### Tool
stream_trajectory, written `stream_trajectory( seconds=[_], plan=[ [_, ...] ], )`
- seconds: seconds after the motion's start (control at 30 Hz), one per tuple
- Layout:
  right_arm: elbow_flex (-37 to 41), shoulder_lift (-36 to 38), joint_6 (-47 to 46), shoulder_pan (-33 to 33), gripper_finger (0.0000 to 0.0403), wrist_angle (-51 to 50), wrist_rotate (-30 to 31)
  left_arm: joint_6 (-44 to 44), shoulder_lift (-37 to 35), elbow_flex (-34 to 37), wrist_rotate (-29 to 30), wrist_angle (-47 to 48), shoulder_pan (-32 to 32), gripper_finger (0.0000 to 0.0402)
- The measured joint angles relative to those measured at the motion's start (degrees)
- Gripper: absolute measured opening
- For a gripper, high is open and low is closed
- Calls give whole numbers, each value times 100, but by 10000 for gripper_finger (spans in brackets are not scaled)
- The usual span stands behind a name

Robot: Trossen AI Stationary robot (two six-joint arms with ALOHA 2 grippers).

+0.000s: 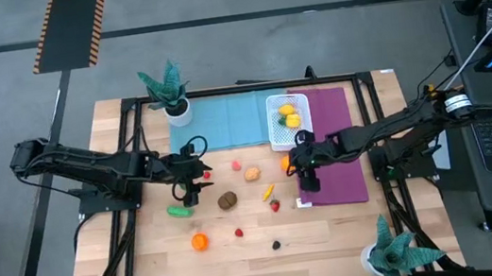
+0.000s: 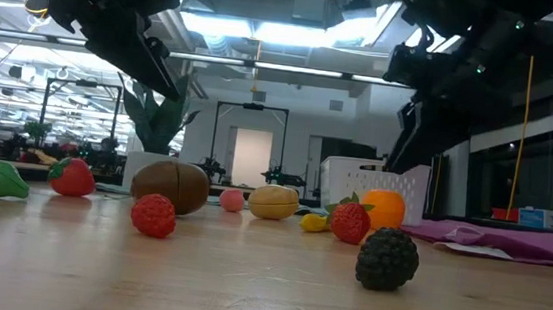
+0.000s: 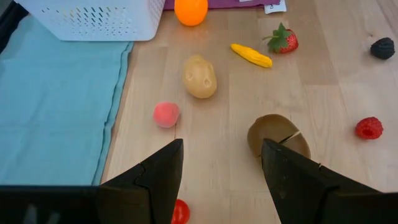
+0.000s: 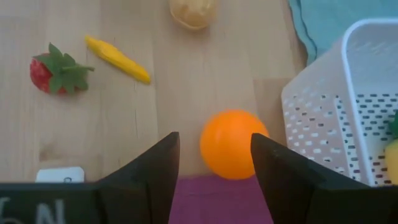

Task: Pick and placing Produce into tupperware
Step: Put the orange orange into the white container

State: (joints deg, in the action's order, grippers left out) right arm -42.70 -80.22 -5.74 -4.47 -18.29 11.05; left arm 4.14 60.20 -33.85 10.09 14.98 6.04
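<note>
Produce: toy pieces lie scattered on my wooden table [image 1: 148,265], mostly between my two arms.
Tupperware [image 1: 287,120]: white perforated container at the far middle of the table, straddling the teal mat [image 1: 225,122] and the purple mat [image 1: 337,145]; yellow pieces [image 1: 289,111] and something green already lie inside.
Orange ball [image 4: 233,144]: on the wood at the purple mat's edge, just beside the tupperware's near left corner.
My right claw [image 4: 214,168]: hovering above that orange ball, fingers parted and holding nothing; the ball shows in the gap between them.
My left claw [image 3: 221,177]: over the left-centre of the table, fingers apart and empty, near the brown kiwi [image 3: 278,135] and a small red piece [image 3: 180,212].
Middle pieces: potato [image 3: 199,76], pink ball [image 3: 166,114], yellow strip [image 3: 250,55] and strawberry [image 3: 282,40], all apart from each other.
Near pieces: raspberry [image 2: 154,215], blackberry [image 2: 388,258], a second orange [image 1: 200,242], and a green piece [image 1: 178,211] to the left.
</note>
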Motion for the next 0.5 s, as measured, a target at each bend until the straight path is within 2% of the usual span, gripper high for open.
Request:
stream_trajectory(
  seconds=[0.17,0.4,0.5],
  plan=[
    [0,2,-2,0,215,200,0,-17,0,0,0,0,0,207],
    [0,-213,2,15,280,205,0,-22,0,0,-2,0,-2,207],
    [0,-433,130,15,297,199,1,-22,0,0,-2,0,-2,207]
  ],
)
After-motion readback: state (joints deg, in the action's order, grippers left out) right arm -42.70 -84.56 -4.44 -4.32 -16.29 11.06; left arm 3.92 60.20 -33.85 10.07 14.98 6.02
